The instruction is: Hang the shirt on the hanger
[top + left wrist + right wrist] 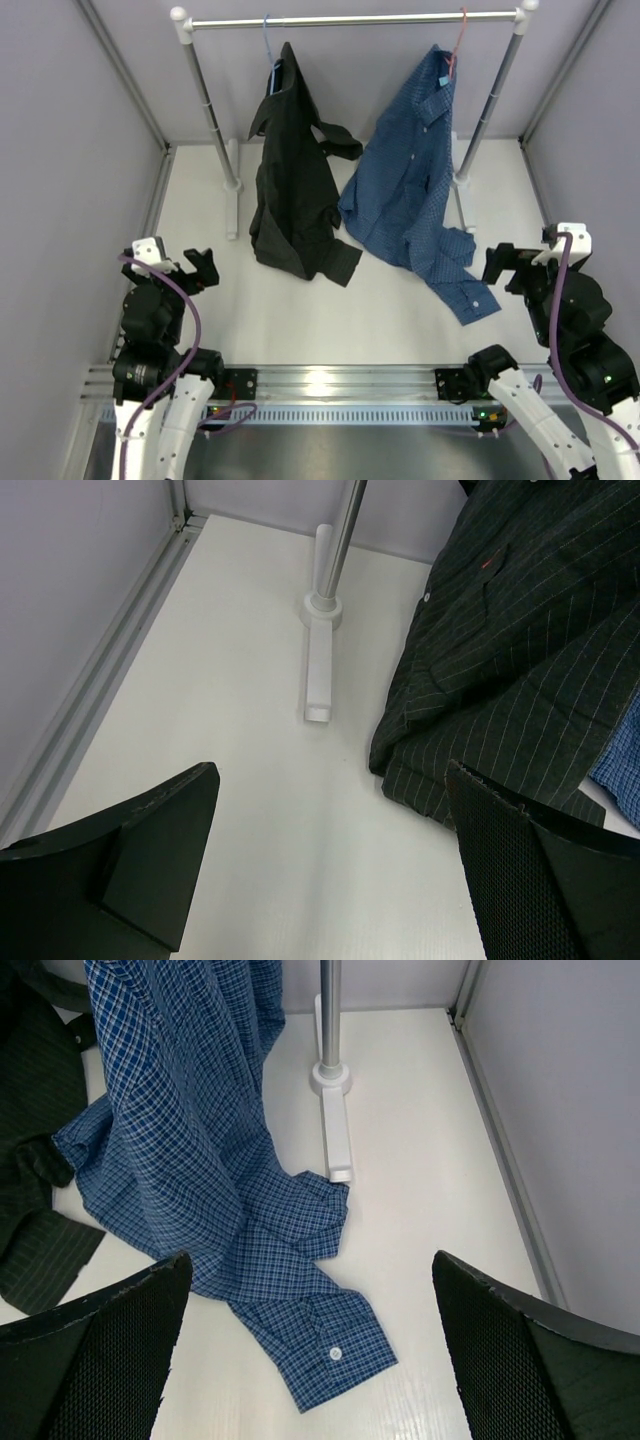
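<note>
The blue checked shirt (405,190) hangs from the pink-red hanger (458,45) on the rail at the back right. Its lower part and one sleeve trail on the white floor; the sleeve cuff shows in the right wrist view (330,1345). My right gripper (512,265) is open and empty, near the front right, a little right of the cuff. My left gripper (195,268) is open and empty at the front left, left of the black shirt. In the right wrist view the gripper (310,1360) is well above the cuff, without touching it.
A black pinstriped shirt (295,190) hangs from a thin blue hanger (268,45) on the same rail (350,19), its hem on the floor (500,710). The rack's white feet (318,675) (338,1140) stand on the floor. Grey walls close in both sides.
</note>
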Controlling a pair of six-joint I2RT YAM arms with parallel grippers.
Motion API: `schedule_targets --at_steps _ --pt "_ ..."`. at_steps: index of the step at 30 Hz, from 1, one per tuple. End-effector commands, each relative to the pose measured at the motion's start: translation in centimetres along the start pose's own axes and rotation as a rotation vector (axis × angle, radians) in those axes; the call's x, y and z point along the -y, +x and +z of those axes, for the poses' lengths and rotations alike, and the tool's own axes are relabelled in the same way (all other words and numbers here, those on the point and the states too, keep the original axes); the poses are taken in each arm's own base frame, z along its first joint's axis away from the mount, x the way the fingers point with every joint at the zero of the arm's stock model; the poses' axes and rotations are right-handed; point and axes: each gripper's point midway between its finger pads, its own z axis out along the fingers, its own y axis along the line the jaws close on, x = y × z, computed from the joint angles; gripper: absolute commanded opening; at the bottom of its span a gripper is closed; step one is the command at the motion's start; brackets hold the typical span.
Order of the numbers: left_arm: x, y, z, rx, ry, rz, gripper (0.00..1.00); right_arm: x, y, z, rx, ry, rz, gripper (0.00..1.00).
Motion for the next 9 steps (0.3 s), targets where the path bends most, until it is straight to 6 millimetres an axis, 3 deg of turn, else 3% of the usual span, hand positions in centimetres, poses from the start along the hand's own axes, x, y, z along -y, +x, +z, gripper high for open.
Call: schedule_targets --at_steps 1,9 --pt "0.44 -0.10 -0.08 0.013 0.026 -0.008 0.98 -0.73 -0.54 0.21 0.013 -0.029 0.024 1.00" --pt "0.66 -0.01 -0.11 0.010 0.038 -0.005 0.98 -0.75 -0.61 0.32 0.009 -0.027 0.017 0.99"
